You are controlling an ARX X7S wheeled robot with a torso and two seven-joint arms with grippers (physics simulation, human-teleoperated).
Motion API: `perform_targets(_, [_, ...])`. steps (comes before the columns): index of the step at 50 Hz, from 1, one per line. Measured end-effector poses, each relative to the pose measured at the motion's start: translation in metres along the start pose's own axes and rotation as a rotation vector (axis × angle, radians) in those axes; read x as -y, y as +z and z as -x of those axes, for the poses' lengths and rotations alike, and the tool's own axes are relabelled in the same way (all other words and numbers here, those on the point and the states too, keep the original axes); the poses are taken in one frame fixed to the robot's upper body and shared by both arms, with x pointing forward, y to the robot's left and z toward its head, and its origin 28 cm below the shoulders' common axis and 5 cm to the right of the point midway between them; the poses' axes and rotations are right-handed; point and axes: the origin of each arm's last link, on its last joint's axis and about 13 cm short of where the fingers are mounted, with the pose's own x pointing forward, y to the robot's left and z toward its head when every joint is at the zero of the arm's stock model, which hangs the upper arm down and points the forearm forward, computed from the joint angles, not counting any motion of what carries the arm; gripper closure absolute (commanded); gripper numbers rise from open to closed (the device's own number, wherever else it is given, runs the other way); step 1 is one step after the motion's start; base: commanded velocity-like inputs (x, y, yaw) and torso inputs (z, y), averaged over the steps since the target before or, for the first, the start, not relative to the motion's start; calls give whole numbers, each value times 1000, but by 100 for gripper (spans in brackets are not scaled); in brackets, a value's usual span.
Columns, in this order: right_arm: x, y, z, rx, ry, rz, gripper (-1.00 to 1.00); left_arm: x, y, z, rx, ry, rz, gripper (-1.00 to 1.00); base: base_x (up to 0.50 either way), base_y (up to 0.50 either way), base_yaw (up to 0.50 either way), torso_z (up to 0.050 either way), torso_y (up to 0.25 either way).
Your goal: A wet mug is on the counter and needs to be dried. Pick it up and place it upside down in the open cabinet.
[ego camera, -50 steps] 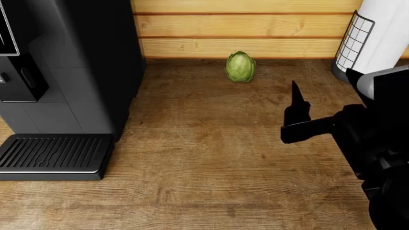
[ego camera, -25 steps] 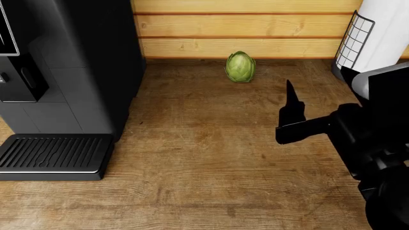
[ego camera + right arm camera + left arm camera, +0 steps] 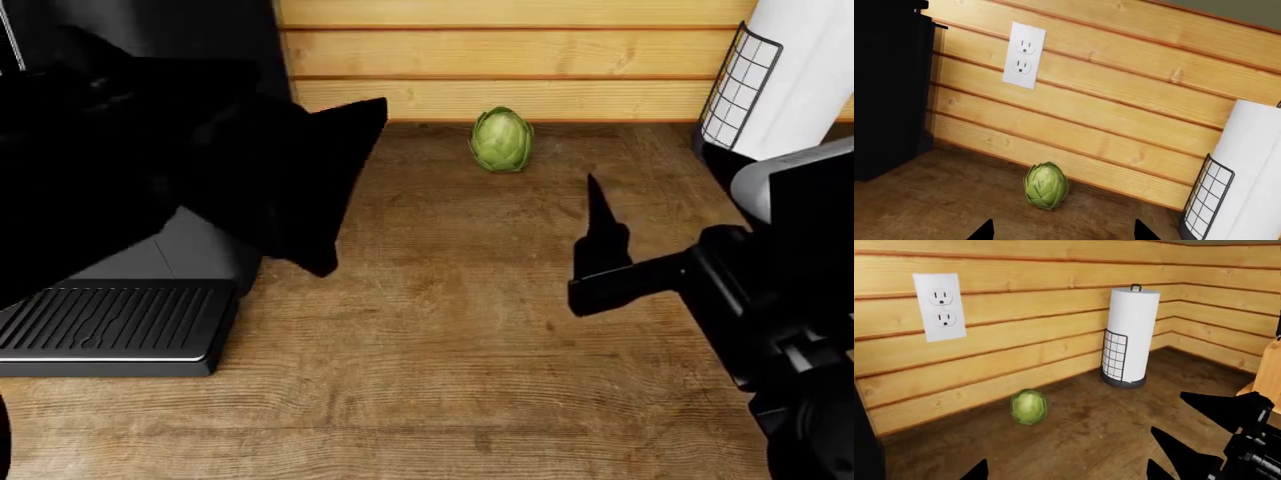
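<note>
Two arms are visible over the counter in the head view, and no mug appears in any of the three views, so its position relative to either set of jaws cannot be determined.

Left arm: a large black mass fills the upper left of the head view, in front of the black coffee machine and above its drip tray. The left gripper shows only as two dark fingertips, well apart from each other, at the frame edge of the left wrist view; the jaws stand spread with nothing between them.

Right gripper: black, over the right half of the counter. In the right wrist view its two fingertips are likewise well apart, jaws spread and empty, facing the wall.

Other objects: a green artichoke stands upright on the counter, just beside the wood-plank wall, beyond both grippers and apart from them. A paper towel roll in a wire holder stands at the back right corner. A white wall outlet is mounted on the planks above the counter.

Open room: bare wood lies between the coffee machine and the right gripper, and from the artichoke forward to the near edge of the head view.
</note>
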Motion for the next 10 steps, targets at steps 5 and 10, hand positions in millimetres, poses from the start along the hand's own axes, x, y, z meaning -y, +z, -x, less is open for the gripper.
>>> perform_targets(5, [-1, 0, 1, -1, 8, -1, -100, -5, -17, -1, -21, 7, 13, -100, 0, 0, 0, 0, 0])
perform_targets(10, [-1, -1, 1, -4, 16, -2, -100, -10, -35, -3, -38, 10, 25, -100, 0, 0, 0, 0, 0])
